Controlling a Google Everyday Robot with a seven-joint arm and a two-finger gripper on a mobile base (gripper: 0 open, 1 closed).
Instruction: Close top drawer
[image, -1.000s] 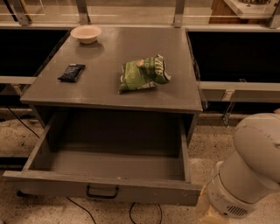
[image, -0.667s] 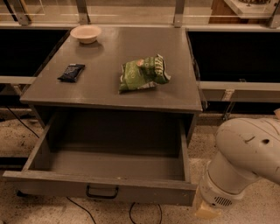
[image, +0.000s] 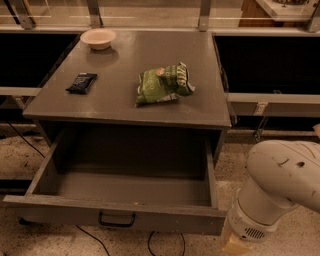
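The top drawer (image: 125, 186) of the grey cabinet stands pulled far out and is empty inside. Its front panel (image: 60, 209) faces me at the bottom, with a small black pull handle (image: 116, 219) at its centre. My white arm (image: 280, 187) hangs at the lower right, just beside the drawer's front right corner. My gripper is partly in view, below the arm at the bottom edge.
On the cabinet top (image: 125, 95) lie a green snack bag (image: 162, 85), a small black packet (image: 81, 82) and a white bowl (image: 98, 38). Dark shelving and grey rails flank the cabinet. Cables (image: 150, 245) run on the speckled floor under the drawer.
My arm has shifted slightly left and down, closer to the drawer's front right corner. The drawer has not moved.
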